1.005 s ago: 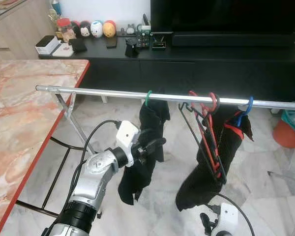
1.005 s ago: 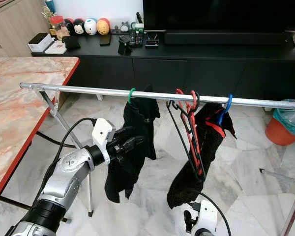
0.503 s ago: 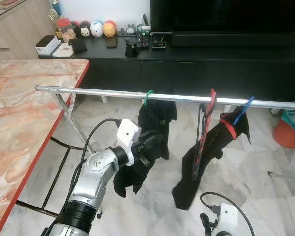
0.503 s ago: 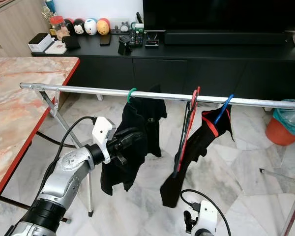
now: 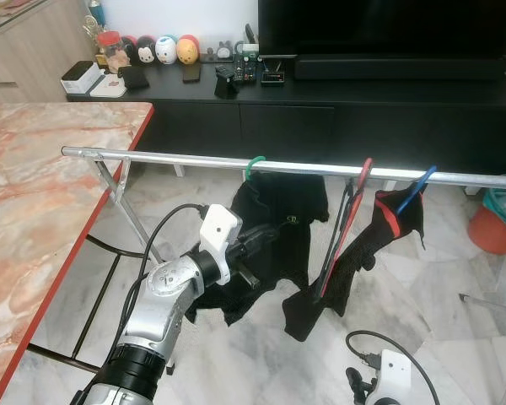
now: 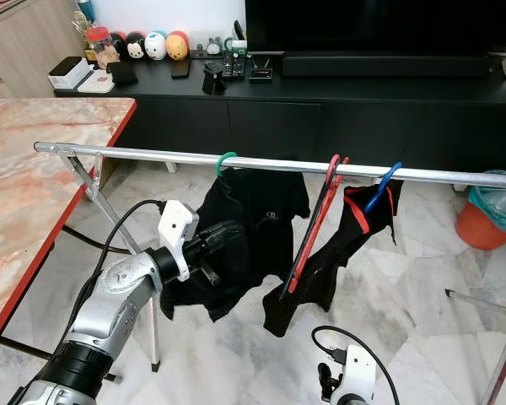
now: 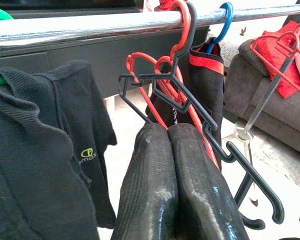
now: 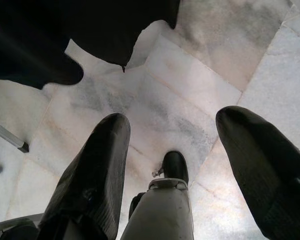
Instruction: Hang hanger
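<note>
Reading a small yellow-green logo on the chest of the black T-shirt [image 6: 253, 228], lettering ending in "max"; rest too small to make out.

Hanging from the silver rail [image 5: 194, 159]: green hanger [image 5: 255, 166] carrying the black T-shirt, then red hangers [image 6: 320, 215] bunched with a black hanger [image 7: 200, 117], then a blue hanger [image 6: 381, 187] carrying a black garment with red collar trim [image 5: 388, 232]. Red and black hangers tilting well off vertical, lower ends swinging toward the T-shirt. Thin plastic frames, notched shoulders, hooks over the rail.

Left gripper [image 5: 257, 239] sitting below the rail, in front of the T-shirt's lower half, fingers [image 7: 155, 200] pressed together with nothing between them. Pointing toward the red and black hangers; in the wrist view, tips lying just under the black hanger's shoulder, contact not clear. Green hanger hook up and to the left gripper's left, apart from it.

Right gripper [image 8: 170, 165] hanging low over the marble floor [image 8: 190, 90], fingers spread wide, empty.

Beyond: marble-top table with red edge [image 5: 42, 186], black TV console [image 5: 320, 110] holding round character toys [image 5: 164, 49], orange bucket [image 5: 493, 228] at far right.
</note>
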### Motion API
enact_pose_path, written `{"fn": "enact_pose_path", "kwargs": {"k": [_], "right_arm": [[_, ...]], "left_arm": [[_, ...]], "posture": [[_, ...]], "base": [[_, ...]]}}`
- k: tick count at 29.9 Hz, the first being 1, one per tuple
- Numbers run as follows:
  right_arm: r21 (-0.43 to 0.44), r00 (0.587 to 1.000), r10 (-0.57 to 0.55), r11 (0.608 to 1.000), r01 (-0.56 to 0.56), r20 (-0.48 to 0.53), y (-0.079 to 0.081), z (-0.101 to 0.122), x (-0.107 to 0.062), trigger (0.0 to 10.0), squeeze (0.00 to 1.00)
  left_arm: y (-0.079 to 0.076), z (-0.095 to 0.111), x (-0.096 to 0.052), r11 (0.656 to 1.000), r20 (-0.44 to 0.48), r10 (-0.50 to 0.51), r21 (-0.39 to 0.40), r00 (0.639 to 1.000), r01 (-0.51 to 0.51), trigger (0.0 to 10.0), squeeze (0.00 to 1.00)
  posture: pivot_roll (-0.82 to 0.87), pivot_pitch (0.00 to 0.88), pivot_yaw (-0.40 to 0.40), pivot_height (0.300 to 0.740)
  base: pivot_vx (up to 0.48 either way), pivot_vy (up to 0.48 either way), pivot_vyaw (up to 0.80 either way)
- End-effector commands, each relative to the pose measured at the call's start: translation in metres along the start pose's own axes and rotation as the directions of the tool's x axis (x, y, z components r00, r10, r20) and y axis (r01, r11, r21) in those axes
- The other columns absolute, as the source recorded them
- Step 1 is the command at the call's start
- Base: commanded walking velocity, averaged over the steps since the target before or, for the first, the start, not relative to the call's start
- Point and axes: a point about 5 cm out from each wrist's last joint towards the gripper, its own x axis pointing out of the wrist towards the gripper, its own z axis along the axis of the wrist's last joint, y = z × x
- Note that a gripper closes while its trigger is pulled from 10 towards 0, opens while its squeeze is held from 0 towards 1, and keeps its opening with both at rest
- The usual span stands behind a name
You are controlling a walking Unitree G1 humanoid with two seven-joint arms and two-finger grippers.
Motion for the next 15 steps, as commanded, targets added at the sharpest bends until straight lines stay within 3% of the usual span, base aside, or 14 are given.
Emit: {"fn": "enact_pose_path", "kwargs": {"k": [1,15], "right_arm": [[0.003,1.000,-0.002,1.000,0.002,-0.031,-0.0015,-0.0082,-0.0020,10.0,0.00],[0.003,0.999,-0.007,1.000,0.007,-0.040,-0.0059,-0.0101,-0.0031,10.0,0.00]], "left_arm": [[-0.0027,0.0017,-0.0015,1.000,0.010,-0.013,-0.012,1.000,0.013,0.0,0.00],[-0.0035,0.0024,-0.0010,1.000,0.014,-0.018,-0.012,1.000,0.018,0.0,0.00]], "posture": [[0.01,0.067,0.067,0.740],[0.01,0.067,0.067,0.740]], "base": [[0.000,0.000,0.00],[0.000,0.000,0.00]]}}
